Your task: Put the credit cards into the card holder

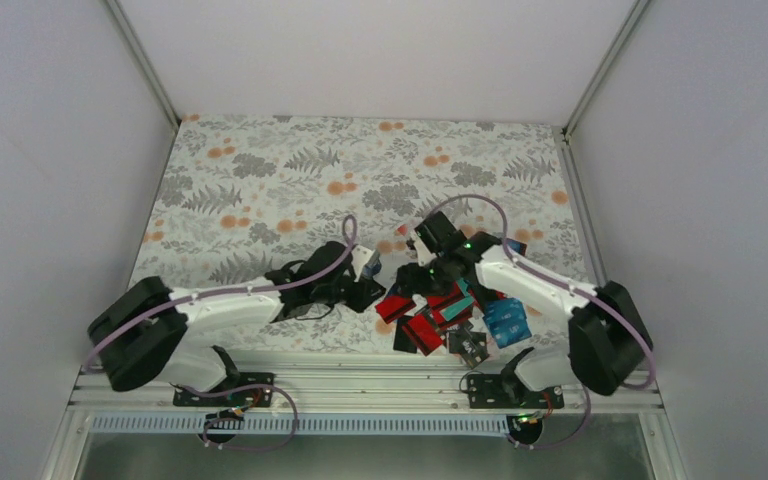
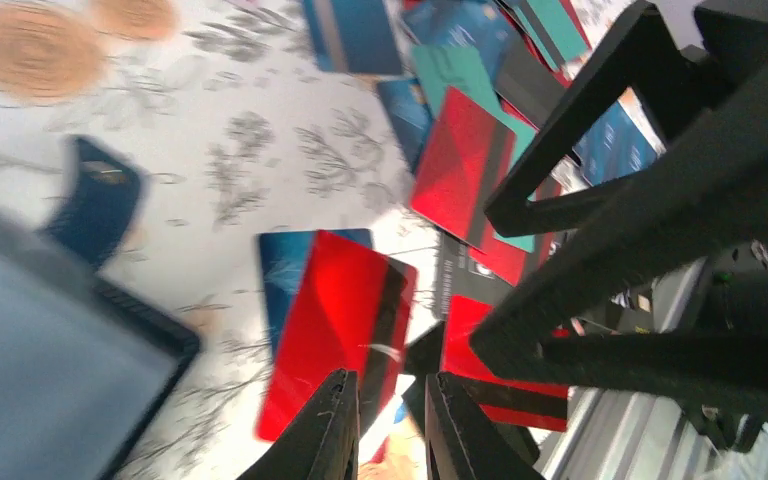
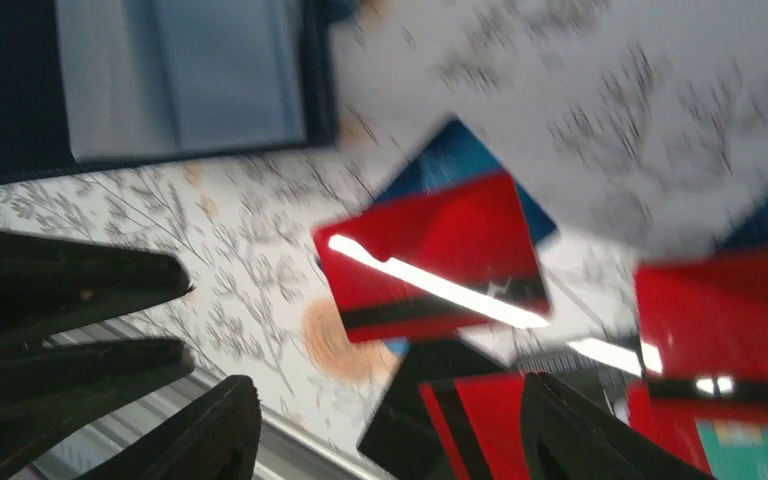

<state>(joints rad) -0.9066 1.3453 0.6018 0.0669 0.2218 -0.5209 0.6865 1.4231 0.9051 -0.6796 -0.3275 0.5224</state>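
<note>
Where credit cards (image 1: 440, 318) lie heaped, the right arm (image 1: 532, 282) overhangs.

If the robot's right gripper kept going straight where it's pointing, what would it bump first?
Most likely the credit cards: the right gripper points its open jaws at a black card and a red card right between them. The picture is blurry, so which one comes first I can't tell.
</note>
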